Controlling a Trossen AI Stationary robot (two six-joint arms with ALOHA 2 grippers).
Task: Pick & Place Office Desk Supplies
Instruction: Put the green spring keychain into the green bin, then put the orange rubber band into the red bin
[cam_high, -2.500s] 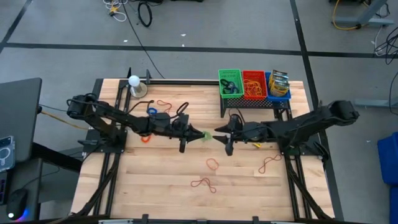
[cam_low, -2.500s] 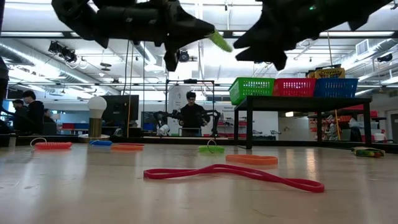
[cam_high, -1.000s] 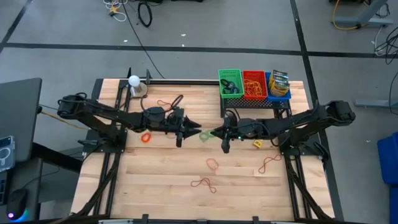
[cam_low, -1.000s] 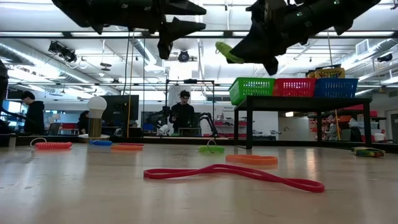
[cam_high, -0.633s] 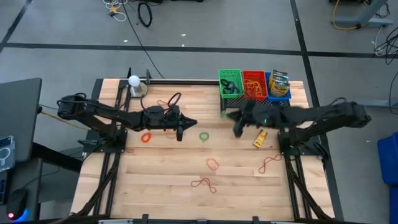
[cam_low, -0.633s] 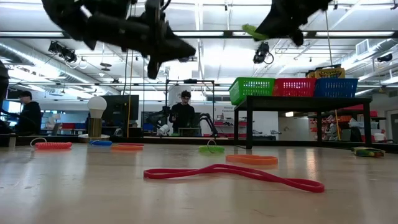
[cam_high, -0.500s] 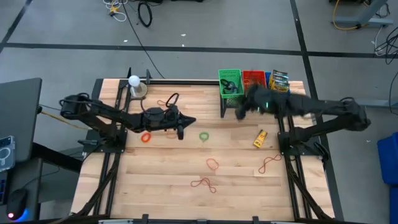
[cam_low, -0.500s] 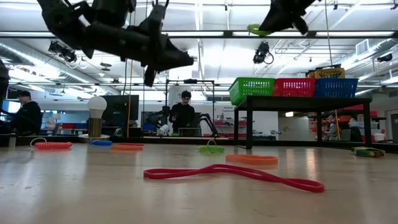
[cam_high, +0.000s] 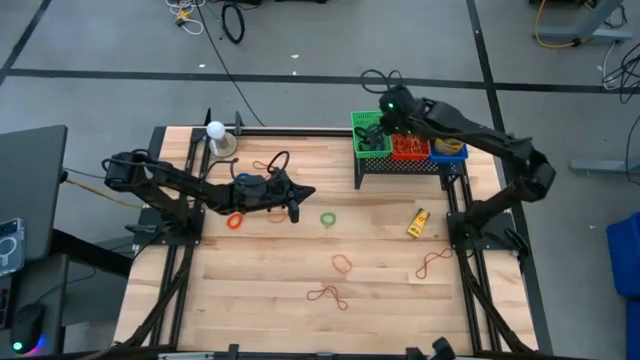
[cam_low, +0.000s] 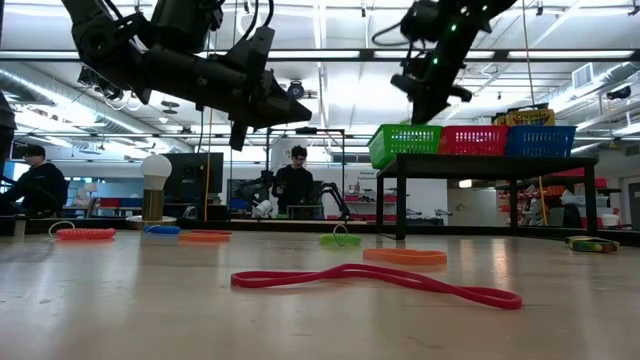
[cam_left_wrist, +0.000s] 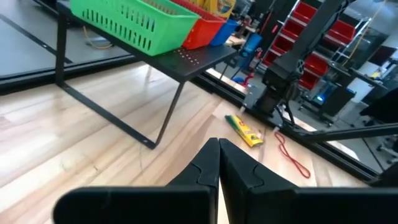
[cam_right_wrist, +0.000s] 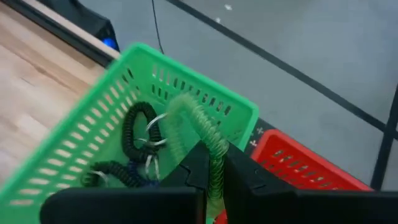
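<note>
My right gripper (cam_high: 384, 120) hangs over the green basket (cam_high: 369, 133) on the black rack at the far right, shut on a pale green coiled loop (cam_right_wrist: 198, 119). In the low view it (cam_low: 430, 106) points down just above that basket (cam_low: 404, 144). My left gripper (cam_high: 304, 193) hovers shut over the table's middle with nothing in it; its wrist view shows the closed fingers (cam_left_wrist: 217, 158). On the wood lie a green ring (cam_high: 327, 218), an orange ring (cam_high: 235, 220), red bands (cam_high: 328, 295) and a yellow packet (cam_high: 417, 222). My right gripper pinches the green coiled loop between its two fingers at the loop's lower end (cam_right_wrist: 216, 167). The fingers slant downward from above. The loop arcs out past the fingertips, lifted clear above the green basket's inside.
Black coils (cam_right_wrist: 132, 134) lie in the green basket. Beside it stand a red basket (cam_high: 408, 138) and a blue basket (cam_high: 447, 145) with a crayon box. A white ball on a metal base (cam_high: 216, 131) stands at the far left. More bands (cam_high: 432, 262) lie toward the near right.
My right gripper has carried the green coiled loop from above the table's middle up and toward the far right edge, to over the green basket, and has tipped downward. My left gripper has shut, sunk a little and drawn back toward the table's left.
</note>
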